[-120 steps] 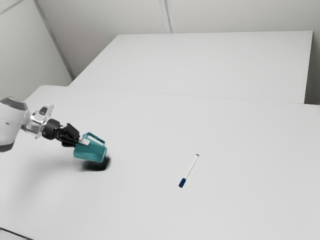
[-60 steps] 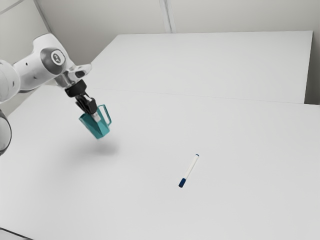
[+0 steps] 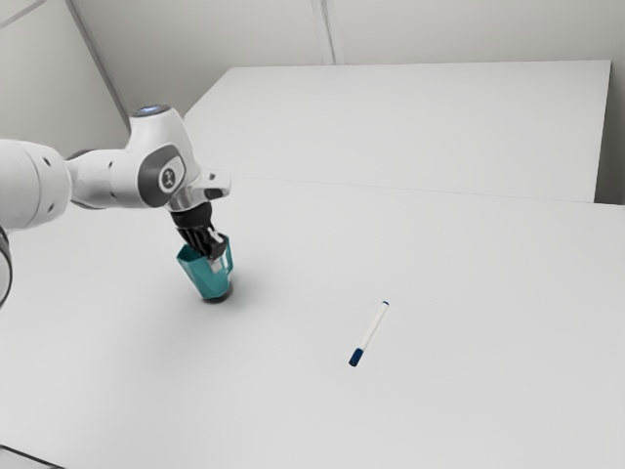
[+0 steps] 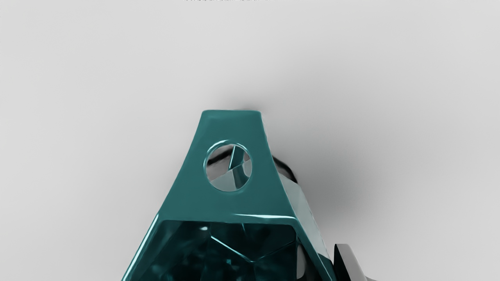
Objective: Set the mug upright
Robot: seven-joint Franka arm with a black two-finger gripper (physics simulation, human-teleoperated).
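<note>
The mug [image 3: 205,277] is in the left part of the bench [image 3: 469,401], as the exterior view has it, and the fingers [image 4: 349,261] are clamped on its wall: the wrist view has one against the outside and a bit of the other within the mouth. The relation that matters is the lean of the mug's long axis. Its mouth faces up but tips toward the exterior view's left, while its foot points down and a little to the right, so it is close to upright without being there. The fingers come down on it from above, and the handle [image 4: 230,125] sticks out on the exterior view's right side. A dark shadow lies tight under the foot; whether the base touches the bench, I cannot tell. My judgement is that the job is well along, and what it wants is a small roll of the hand to bring the mouth over the foot, then the base set flat before any letting go. Released at this slant, the mug could rock or topple. The marker [image 3: 370,332] lies well apart, to the right and a little nearer.
</note>
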